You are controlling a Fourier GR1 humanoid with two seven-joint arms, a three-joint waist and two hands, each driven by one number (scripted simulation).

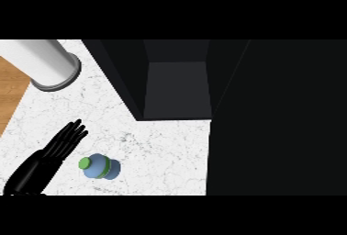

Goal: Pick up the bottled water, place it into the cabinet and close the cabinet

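The bottled water (100, 166) stands upright on the white marble counter (156, 151), seen from above as a blue body with a green cap. My left hand (64, 140) lies just left of it with straight fingers pointing up and right, apart from the bottle. The dark cabinet (176, 87) stands behind the bottle, its interior open toward me, and its open door (278, 119) fills the right side of the view. My right hand does not show.
A white and grey cylinder (47, 64) stands at the counter's far left corner. Wooden floor (10, 87) shows beyond the counter's left edge.
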